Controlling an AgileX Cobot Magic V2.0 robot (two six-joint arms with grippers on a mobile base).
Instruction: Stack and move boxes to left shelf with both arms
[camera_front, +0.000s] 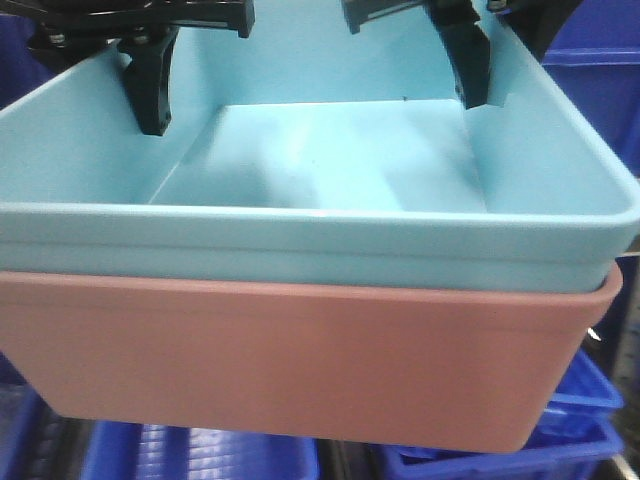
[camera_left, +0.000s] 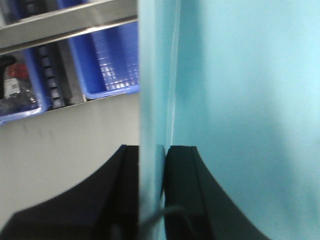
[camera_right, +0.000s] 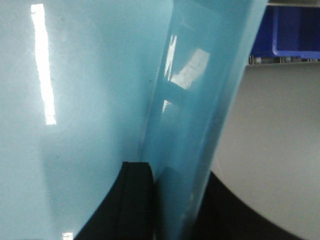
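Stack: blue tub nested in pink tub, held up over floor
Left arm: jaws clamped across blue tub's side wall
Right arm: jaws clamped on opposite wall, balancing load

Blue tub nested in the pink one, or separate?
Nested. The blue tub sits inside the pink tub, its rolled rim resting on the pink rim along the near side.

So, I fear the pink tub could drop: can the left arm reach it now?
Probably not: the left arm has its jaws shut on the blue tub, whose rim overhangs the pink tub beneath.
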